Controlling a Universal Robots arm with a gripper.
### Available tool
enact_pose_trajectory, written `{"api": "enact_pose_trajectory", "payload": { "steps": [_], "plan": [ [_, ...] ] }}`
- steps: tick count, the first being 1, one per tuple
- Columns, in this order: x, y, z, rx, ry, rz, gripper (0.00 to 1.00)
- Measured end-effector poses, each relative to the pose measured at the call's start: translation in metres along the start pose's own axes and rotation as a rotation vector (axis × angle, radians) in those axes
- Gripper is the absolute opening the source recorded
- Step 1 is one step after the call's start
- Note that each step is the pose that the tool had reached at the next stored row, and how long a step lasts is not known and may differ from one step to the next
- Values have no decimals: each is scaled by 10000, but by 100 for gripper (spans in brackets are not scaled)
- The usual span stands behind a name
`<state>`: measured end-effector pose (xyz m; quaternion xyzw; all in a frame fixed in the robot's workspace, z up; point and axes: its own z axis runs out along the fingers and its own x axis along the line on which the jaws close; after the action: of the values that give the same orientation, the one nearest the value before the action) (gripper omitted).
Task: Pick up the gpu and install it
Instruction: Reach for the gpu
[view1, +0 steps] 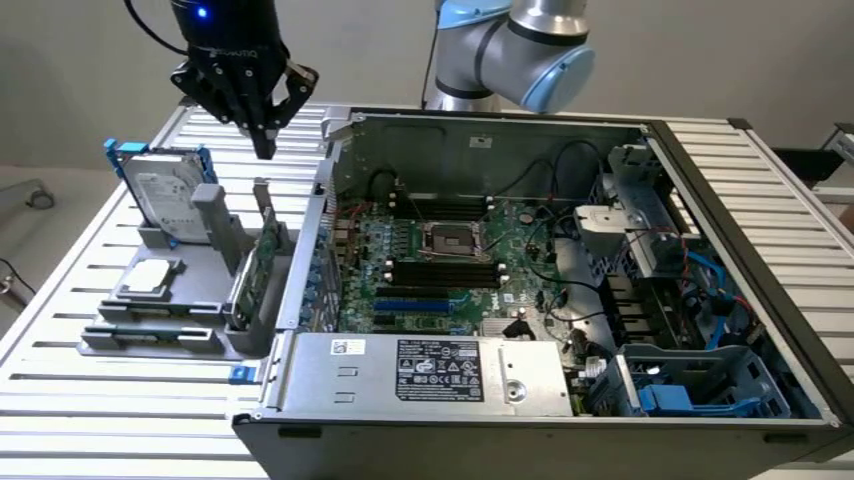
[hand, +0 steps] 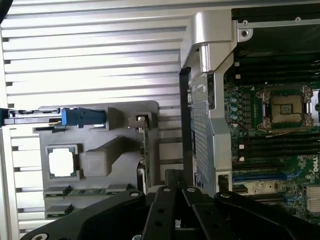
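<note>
Upright gpu (view1: 264, 265) — beneath closed claw (view1: 264, 150)

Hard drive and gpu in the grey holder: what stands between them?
In the exterior view, a grey upright block of the holder stands between the hard drive and the gpu.

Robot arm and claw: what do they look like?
The arm is rounded silver-grey tubing with light blue joint caps. The gripper is black, built of jointed bars, with a small blue light, pale lettering and a black cable.

Slatted table (view1: 120, 410) carries 2 items: grey holder (view1: 187, 300), open computer case (view1: 534, 450).
</note>
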<state>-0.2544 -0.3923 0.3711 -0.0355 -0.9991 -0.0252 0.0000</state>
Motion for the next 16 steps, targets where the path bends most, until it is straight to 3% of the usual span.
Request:
{"api": "enact_pose_trajectory", "payload": {
  "steps": [3, 10, 16],
  "plan": [
    [63, -8, 33, 4, 50, -16, 11],
    [121, -34, 98, 23, 288, -99, 11],
    [150, -63, 125, 34, 366, -173, 11]
  ]
}}
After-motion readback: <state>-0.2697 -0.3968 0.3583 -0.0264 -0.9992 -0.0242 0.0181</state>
